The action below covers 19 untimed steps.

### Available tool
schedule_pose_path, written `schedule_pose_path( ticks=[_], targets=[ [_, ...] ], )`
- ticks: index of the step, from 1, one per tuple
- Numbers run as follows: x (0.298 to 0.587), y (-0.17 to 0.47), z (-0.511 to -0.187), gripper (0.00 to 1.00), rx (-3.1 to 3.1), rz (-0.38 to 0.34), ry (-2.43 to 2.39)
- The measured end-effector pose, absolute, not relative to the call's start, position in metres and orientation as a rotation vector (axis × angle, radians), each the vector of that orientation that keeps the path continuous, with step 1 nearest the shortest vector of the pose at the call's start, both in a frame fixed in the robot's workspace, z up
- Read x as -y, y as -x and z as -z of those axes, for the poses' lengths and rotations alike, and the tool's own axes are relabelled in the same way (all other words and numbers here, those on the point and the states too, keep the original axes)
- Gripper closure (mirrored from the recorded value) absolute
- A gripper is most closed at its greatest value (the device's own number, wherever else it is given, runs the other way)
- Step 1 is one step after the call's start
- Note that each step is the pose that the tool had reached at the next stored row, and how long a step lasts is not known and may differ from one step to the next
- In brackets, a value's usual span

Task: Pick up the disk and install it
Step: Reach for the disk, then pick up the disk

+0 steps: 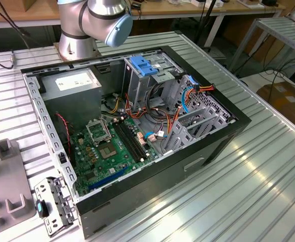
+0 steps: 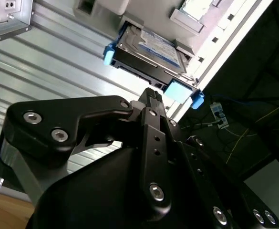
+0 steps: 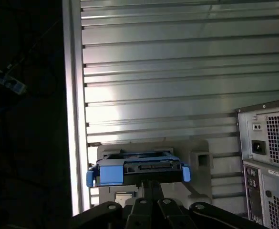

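The disk (image 3: 138, 168) is seen resting in a grey holder (image 3: 177, 150) on the desk (image 3: 153, 71); the claw (image 3: 151, 183) is closed just beside it

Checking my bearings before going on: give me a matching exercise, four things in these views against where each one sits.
Things:
1 the disk
2 the gripper
3 the motherboard
4 the blue latch

Places:
A on top of the grey cage
B on the floor of the open case
C on a pale holder at the edge of the table
D close to the disk's connector end

Pairs: 1-C, 2-D, 3-B, 4-A
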<state>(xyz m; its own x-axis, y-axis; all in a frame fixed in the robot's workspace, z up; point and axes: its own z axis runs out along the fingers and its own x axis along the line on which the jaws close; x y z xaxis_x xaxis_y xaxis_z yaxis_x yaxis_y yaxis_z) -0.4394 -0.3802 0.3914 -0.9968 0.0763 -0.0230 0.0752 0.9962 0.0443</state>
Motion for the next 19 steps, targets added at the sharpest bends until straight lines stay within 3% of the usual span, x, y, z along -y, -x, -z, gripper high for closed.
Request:
schedule_pose_path(
  ticks=[19],
  targets=[
    [0.380, 0.473, -0.391, 0.89, -3.119, -0.067, -0.118]
  ],
)
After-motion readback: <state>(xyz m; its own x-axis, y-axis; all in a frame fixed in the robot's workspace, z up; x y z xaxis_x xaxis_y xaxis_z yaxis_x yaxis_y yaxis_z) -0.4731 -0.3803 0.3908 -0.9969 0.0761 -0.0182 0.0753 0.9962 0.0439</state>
